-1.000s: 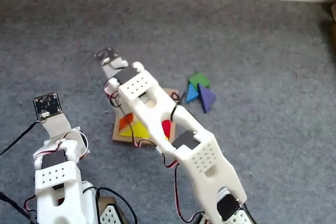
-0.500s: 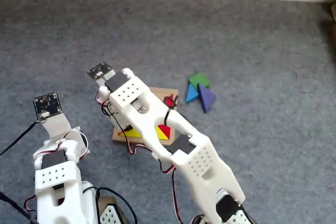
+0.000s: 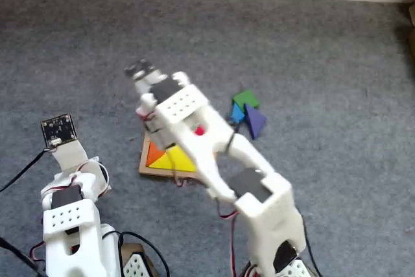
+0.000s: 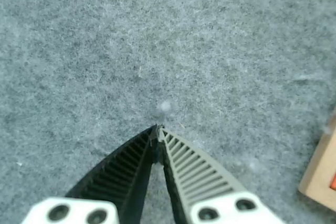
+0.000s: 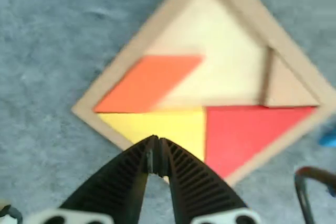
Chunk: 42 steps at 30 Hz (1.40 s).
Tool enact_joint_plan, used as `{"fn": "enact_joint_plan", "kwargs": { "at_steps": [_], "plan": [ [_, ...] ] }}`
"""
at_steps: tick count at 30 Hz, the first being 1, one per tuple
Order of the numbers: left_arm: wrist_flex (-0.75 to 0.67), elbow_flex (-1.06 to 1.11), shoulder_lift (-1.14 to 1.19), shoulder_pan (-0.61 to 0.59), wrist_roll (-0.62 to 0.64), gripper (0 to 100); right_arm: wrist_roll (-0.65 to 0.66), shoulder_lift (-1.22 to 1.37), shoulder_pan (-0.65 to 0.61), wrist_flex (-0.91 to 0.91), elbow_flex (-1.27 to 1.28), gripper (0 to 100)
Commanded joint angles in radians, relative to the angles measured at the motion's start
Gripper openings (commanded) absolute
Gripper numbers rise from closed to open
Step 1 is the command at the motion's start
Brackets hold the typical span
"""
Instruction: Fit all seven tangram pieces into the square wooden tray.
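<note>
— Where is the square wooden tray (image 3: 155,171)?
— On the grey tabletop (image 3: 324,50), a little left of centre in the high view. Much of it is covered by the right arm (image 3: 185,111), which extends up from the bottom right of that frame.

— What lies inside it?
— An orange parallelogram (image 5: 147,82), a yellow triangle (image 5: 173,124) and a red triangle (image 5: 247,129), set edge to edge along one half. Most of the other half is bare pale wood. A tan triangle (image 5: 286,90) sits in one corner; I cannot tell if it is a piece or just the tray floor.

— And outside the tray?
— A green piece (image 3: 245,99), a blue piece (image 3: 237,115) and a purple piece (image 3: 255,122), bunched together and touching, just right of the tray in the high view.

— How do the jaws stand?
— The right jaws are clenched on nothing, tips together over the yellow triangle near the tray's rim; I cannot tell whether they touch it. The left jaws are clenched and empty too, over bare tabletop beside a tray corner. The left arm (image 3: 68,212) is at the lower left of the high view.
</note>
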Motion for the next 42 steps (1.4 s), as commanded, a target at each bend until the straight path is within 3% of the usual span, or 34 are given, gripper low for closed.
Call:
{"fn": "enact_joint_plan", "kwargs": {
  "at_steps": [1,6,11,18,25,33,42],
  "plan": [
    [-0.015,-0.035,-0.015,-0.004,-0.009,1,-0.005,-0.173,0.139,-0.073,0.065,0.5],
    [-0.015,-0.035,-0.015,-0.004,-0.009,1,-0.005,-0.266,0.318,-0.189,0.171,0.5],
    [-0.015,-0.035,-0.015,-0.004,-0.009,1,-0.009,-0.222,0.420,-0.277,0.199,1.0],
    [-0.015,-0.035,-0.015,-0.004,-0.009,1,-0.011,-0.122,0.476,-0.277,0.199,17.6],
    [-0.015,-0.035,-0.015,-0.004,-0.009,1,-0.006,-0.058,0.499,-0.292,0.189,18.8],
    [-0.015,-0.035,-0.015,-0.004,-0.009,1,-0.003,0.085,0.521,-0.298,-0.033,18.9],
    [-0.015,-0.035,-0.015,-0.004,-0.009,1,0.094,0.280,0.518,0.001,-0.460,18.9]
  ]
}}
